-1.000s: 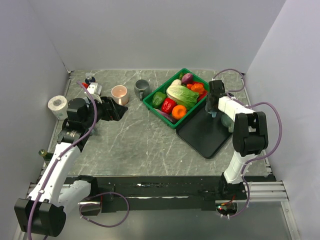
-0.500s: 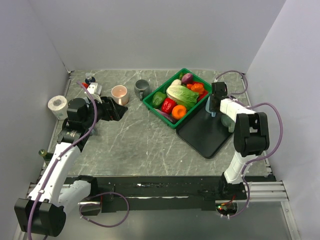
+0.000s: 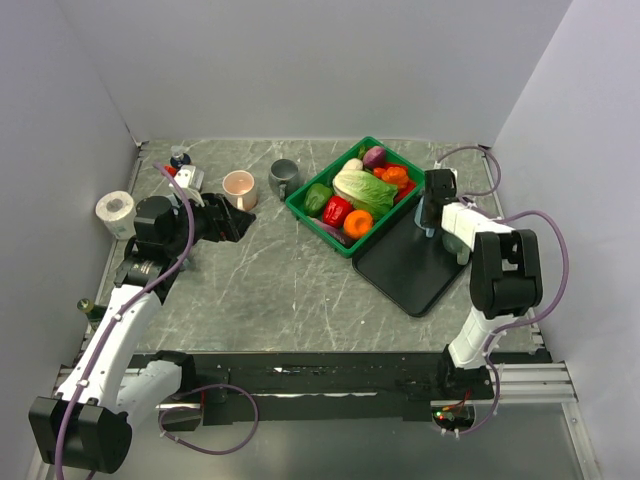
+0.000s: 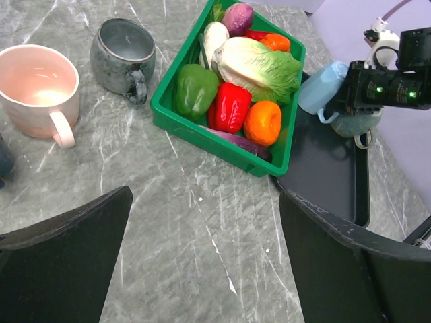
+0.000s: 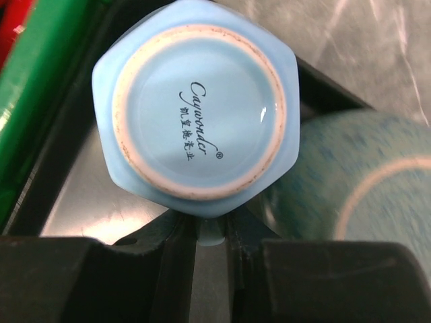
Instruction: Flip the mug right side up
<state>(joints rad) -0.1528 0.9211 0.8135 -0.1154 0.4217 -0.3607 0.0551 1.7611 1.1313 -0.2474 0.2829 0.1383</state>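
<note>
Right gripper [image 5: 210, 237] pinches blue mug [image 5: 195, 111] by its handle, base toward camera, probably so a wrist roll rights it above the tray [image 3: 400, 272]. Left gripper [image 4: 205, 235] wide open, empty.

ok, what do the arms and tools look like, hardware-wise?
Matching pair: left arm and right arm have white shells with black joints. Thin purple cables loop along both. The left tool and right tool are black; green lights glow beside the right one.

left arm stretched toward upper left, left claw [image 3: 243, 220] wide open, right arm bent at right edge, right claw [image 5: 210, 235] pinched on mug [image 5: 195, 114] handle
</note>
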